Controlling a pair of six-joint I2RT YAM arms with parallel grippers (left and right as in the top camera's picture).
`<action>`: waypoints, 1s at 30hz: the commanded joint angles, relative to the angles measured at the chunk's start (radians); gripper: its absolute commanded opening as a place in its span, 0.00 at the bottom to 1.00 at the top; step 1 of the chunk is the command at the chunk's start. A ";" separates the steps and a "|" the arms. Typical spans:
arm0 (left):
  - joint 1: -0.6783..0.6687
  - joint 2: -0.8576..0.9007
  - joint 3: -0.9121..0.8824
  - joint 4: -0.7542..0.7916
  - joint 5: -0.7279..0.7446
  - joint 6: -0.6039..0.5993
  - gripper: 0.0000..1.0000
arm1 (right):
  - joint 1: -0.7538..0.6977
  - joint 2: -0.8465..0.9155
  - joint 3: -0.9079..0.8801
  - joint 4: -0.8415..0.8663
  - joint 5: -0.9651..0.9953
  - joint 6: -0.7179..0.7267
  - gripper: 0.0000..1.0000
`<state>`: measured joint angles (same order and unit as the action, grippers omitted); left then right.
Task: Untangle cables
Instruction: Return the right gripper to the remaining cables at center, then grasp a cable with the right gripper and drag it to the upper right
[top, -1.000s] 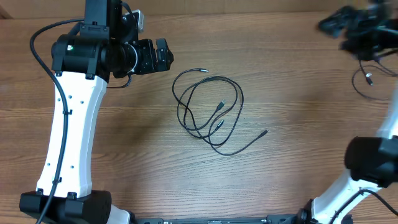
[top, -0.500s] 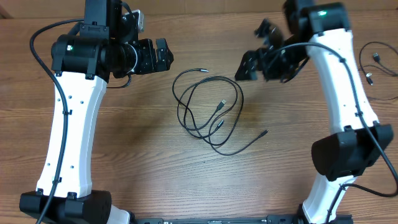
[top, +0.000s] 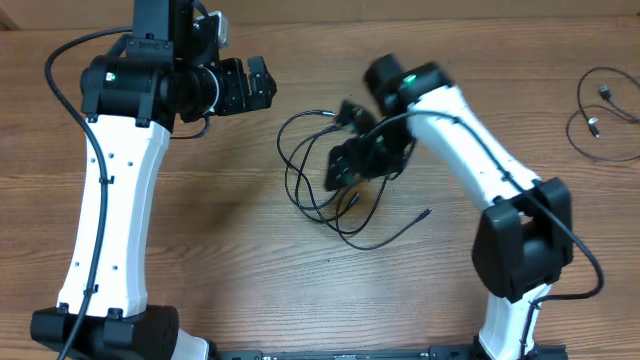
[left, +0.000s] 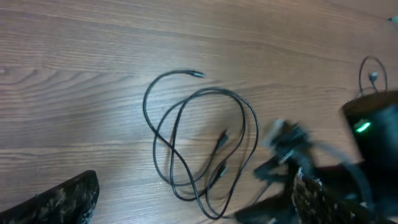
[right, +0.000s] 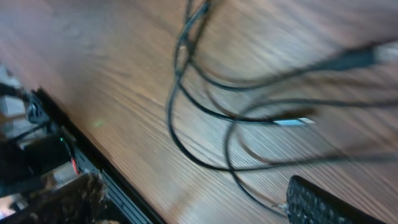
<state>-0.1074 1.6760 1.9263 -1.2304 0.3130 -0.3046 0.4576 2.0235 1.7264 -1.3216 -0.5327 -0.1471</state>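
A tangle of thin black cables (top: 318, 190) lies in loops on the wooden table's middle; it also shows in the left wrist view (left: 186, 143) and, blurred, in the right wrist view (right: 205, 112). My right gripper (top: 350, 155) hangs open just over the tangle's right side, holding nothing. My left gripper (top: 262, 85) is open and empty, up and to the left of the tangle, apart from it.
Another black cable (top: 600, 110) lies coiled at the table's far right edge. The table's front rail (right: 68, 162) shows in the right wrist view. The left arm's white link (top: 115, 200) stands along the left side.
My right arm has swung fast from the far right edge leftward and down to the tangle. The left arm has barely moved. The cables lie as before.
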 joint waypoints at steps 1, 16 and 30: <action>0.072 -0.003 0.014 -0.007 0.084 -0.001 1.00 | 0.063 0.000 -0.045 0.078 -0.021 0.090 0.92; 0.249 -0.002 0.013 -0.090 0.224 0.021 1.00 | 0.204 0.003 -0.271 0.507 0.158 0.289 0.51; 0.232 -0.002 0.013 -0.105 0.223 0.039 1.00 | 0.165 -0.051 -0.039 0.280 0.166 0.331 0.04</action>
<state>0.1371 1.6760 1.9263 -1.3357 0.5213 -0.2913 0.6682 2.0247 1.5177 -0.9936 -0.3729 0.1692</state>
